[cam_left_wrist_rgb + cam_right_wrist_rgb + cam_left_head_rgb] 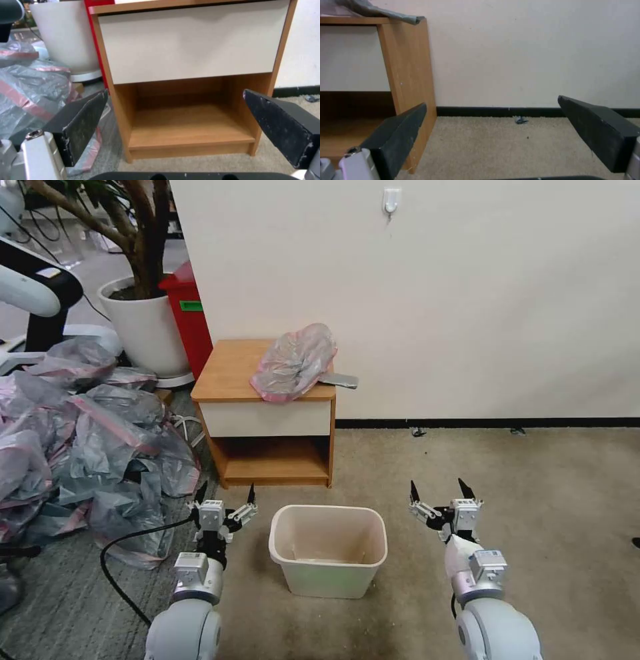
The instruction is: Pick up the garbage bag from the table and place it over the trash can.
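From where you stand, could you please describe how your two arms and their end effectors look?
Both arms are rounded, glossy pale grey with silver wrist blocks. The left end effector and right end effector have white bases and black, wedge-shaped, scuffed fingers. A black cable runs beside the left arm.

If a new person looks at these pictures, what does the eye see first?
First, the garbage bag, grey with a pink rim, crumpled on the table by the wall. Then the trash can on the carpet before the table, with the open left gripper and open right gripper either side.
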Robot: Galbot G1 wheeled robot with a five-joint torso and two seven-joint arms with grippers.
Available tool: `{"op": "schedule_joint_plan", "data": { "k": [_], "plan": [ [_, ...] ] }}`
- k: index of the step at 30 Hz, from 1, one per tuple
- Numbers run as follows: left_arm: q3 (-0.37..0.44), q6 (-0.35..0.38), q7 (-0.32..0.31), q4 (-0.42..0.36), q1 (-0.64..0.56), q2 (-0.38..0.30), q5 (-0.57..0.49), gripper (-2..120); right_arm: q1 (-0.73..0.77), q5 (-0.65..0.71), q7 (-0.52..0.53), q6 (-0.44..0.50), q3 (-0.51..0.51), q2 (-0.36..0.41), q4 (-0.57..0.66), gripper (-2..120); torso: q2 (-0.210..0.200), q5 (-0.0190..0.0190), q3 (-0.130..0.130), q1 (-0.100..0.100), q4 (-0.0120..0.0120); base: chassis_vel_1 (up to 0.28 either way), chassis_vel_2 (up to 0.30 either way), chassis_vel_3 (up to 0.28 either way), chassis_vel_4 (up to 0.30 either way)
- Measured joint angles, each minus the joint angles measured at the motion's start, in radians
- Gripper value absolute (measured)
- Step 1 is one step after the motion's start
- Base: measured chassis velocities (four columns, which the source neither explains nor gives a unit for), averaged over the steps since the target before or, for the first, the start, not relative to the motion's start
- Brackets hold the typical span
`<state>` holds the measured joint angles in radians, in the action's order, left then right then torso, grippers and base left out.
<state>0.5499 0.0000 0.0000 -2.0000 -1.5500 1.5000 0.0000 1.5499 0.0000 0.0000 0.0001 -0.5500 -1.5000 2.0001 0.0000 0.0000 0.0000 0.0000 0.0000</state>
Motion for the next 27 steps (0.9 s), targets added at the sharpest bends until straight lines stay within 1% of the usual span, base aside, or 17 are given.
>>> {"op": "schedule_joint_plan", "data": {
  "k": [27],
  "plan": [
    [0.0, 0.0, 0.0, 0.0, 0.0, 0.0, 0.0, 100, 0.0, 0.0, 0.0, 0.0, 0.0, 0.0, 0.0, 100, 0.0, 0.0, 0.0, 0.0, 0.0, 0.0, 0.0, 0.0, 0.0]
  ]
}}
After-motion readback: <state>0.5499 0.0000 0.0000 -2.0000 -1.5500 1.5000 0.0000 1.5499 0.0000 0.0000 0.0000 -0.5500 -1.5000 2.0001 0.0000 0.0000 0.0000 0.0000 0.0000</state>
